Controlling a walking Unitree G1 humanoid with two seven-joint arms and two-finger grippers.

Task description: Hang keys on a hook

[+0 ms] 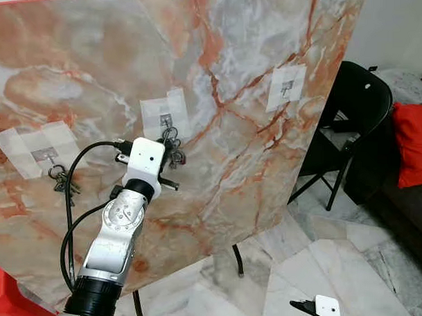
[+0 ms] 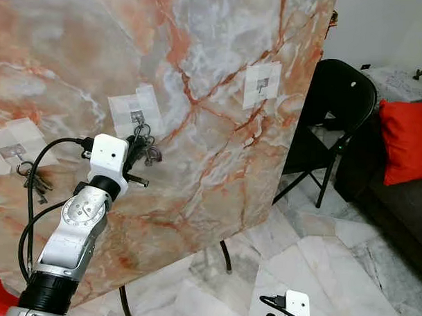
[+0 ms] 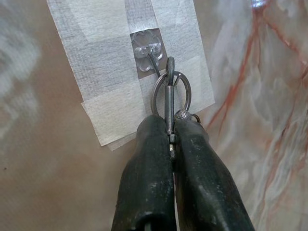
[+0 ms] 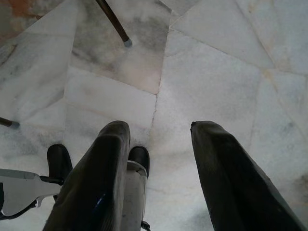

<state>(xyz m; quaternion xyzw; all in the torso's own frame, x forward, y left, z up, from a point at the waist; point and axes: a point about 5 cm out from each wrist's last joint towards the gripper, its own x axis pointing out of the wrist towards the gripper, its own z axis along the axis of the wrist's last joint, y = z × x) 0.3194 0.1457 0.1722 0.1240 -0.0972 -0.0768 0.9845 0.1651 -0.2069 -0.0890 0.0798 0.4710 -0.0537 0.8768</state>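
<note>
A marbled board (image 1: 241,76) stands upright with three taped hooks. My left gripper (image 3: 171,137) is raised to the middle hook (image 3: 149,53) and is shut on a bunch of keys (image 1: 174,148). Its silver key ring (image 3: 169,91) lies right at the hook's clear prong, but I cannot tell whether it hangs on it. Another bunch of keys (image 1: 63,182) hangs from the left hook (image 1: 48,154). The right hook (image 1: 286,88) is bare. My right gripper (image 4: 159,139) hangs low over the floor, open and holding nothing.
A black folding chair (image 1: 355,111) stands right of the board, with a red cushion (image 1: 412,144) on a dark seat beyond it. The floor (image 1: 332,259) is pale marble tile. The board's thin black legs (image 1: 238,259) reach the floor below.
</note>
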